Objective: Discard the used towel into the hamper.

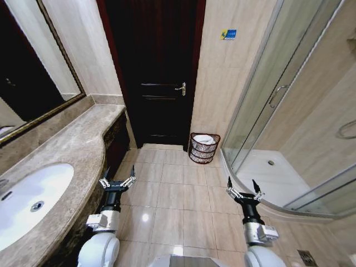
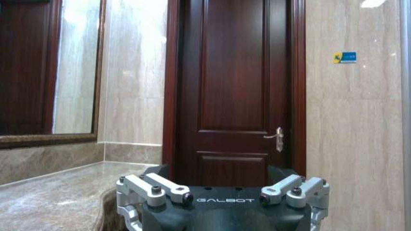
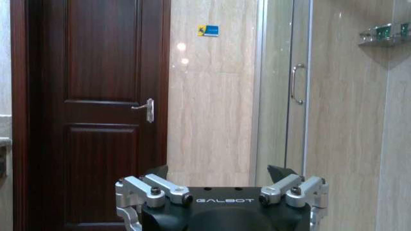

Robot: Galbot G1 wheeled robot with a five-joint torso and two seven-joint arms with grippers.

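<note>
A dark door (image 1: 158,72) faced the robot. The hamper (image 1: 204,148) stood beside it on the floor, white cloth inside, well ahead. Left gripper (image 1: 117,181) and right gripper (image 1: 243,191) hovered low, fingers spread, empty. A reach from here would likely fall short.

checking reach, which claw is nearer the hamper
The right claw. It hangs open over the floor on the shower side, closer to the hamper by the door. The left claw, also open, sits by the counter edge, farther off.
</note>
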